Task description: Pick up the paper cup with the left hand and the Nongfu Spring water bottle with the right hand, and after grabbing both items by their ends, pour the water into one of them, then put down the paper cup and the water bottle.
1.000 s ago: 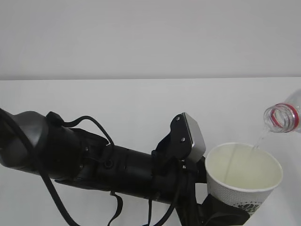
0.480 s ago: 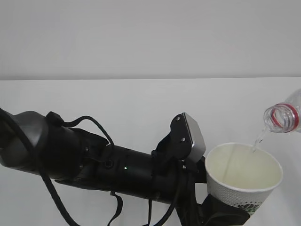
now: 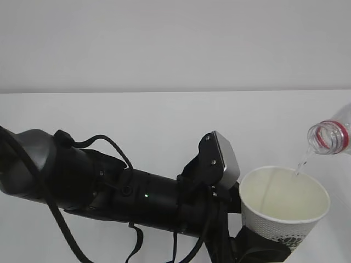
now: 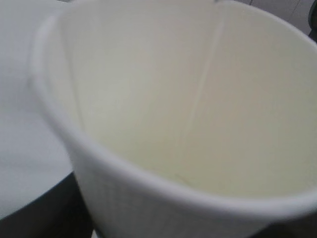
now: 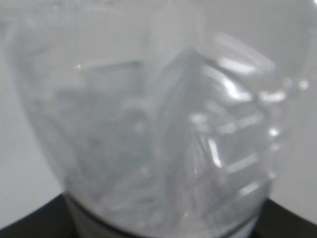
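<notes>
Stretching low across the white tabletop, left hand, claw clamped on paper cup base, mouth up to catch. Tipped above cup's far rim: Nongfu Spring water bottle, neck down, thin water stream falling in. Right wrist view alone: bottle's base filling frame, right hand's claw closed around it.

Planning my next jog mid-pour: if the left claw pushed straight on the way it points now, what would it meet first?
Likely the Nongfu Spring water bottle neck, tilted just beyond the paper cup the left claw holds; depth between them is unclear.
</notes>
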`<action>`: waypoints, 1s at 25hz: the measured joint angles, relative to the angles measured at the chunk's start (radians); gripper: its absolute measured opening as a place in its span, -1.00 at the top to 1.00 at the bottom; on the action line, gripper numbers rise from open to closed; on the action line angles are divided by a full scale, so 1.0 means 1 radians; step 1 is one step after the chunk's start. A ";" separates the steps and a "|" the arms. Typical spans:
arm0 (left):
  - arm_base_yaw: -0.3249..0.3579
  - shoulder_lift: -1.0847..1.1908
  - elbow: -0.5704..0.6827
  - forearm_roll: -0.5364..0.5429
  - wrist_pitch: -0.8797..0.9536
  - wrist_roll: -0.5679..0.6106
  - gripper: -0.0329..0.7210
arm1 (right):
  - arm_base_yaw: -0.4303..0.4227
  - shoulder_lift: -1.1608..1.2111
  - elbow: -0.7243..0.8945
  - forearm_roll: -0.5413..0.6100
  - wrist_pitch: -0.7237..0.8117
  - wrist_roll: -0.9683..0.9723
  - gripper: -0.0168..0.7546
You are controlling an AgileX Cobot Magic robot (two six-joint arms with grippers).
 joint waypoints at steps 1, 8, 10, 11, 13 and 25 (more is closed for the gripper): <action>0.000 0.000 0.000 0.000 0.000 0.000 -0.53 | 0.000 0.000 0.000 0.000 0.000 0.000 -0.09; 0.000 0.000 0.000 0.000 0.000 0.000 -0.53 | 0.000 0.000 0.000 0.000 0.000 -0.006 -0.09; 0.000 0.000 0.000 0.000 0.000 0.000 -0.53 | 0.000 0.000 0.000 0.000 0.000 -0.007 -0.09; 0.000 0.000 0.000 0.000 0.000 0.000 -0.53 | 0.000 0.000 0.000 0.000 0.000 -0.007 -0.09; 0.000 0.000 0.000 0.000 0.000 0.000 -0.53 | 0.000 0.000 0.000 0.000 -0.001 -0.008 -0.09; 0.000 0.000 0.000 0.000 0.000 0.000 -0.53 | 0.000 0.000 0.000 0.000 -0.003 -0.010 -0.09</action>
